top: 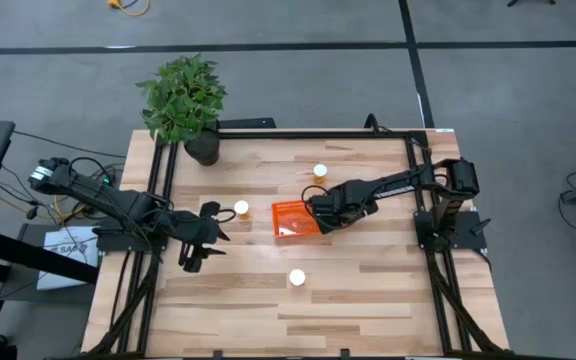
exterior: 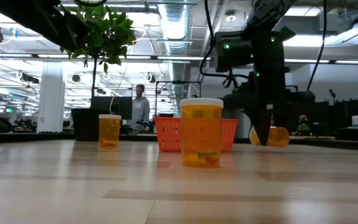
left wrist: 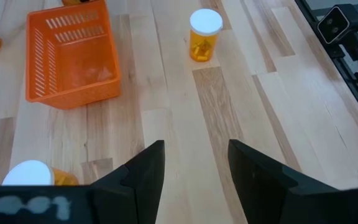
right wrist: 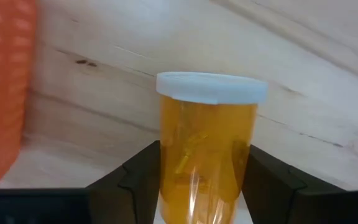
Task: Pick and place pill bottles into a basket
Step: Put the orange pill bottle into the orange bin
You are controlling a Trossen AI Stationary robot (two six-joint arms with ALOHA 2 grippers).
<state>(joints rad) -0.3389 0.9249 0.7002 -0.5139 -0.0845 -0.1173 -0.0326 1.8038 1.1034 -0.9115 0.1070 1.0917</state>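
The orange basket (top: 293, 220) stands mid-table. My right gripper (top: 320, 213) is at its right side, shut on a pill bottle (right wrist: 207, 149) with a white cap and an orange body. My left gripper (top: 216, 235) is open and empty (left wrist: 194, 171), left of the basket. One bottle (top: 241, 209) stands upright just beside it on its far side. Another (top: 297, 278) stands nearer the front edge. A third (top: 320, 172) stands toward the far edge. My right gripper pinches the bottle's orange body (right wrist: 166, 168) between its two fingers, one on each side. The white cap end (right wrist: 211, 87) sticks out past the fingertips. In the low view the bottle (exterior: 278, 135) sits low beside the basket; whether it clears the table I cannot tell.
A potted plant (top: 186, 100) stands at the far left corner. Black frame rails run along the table's left, right and far edges. Bare wood lies between my left gripper and the basket (left wrist: 73, 59) and along the front of the table.
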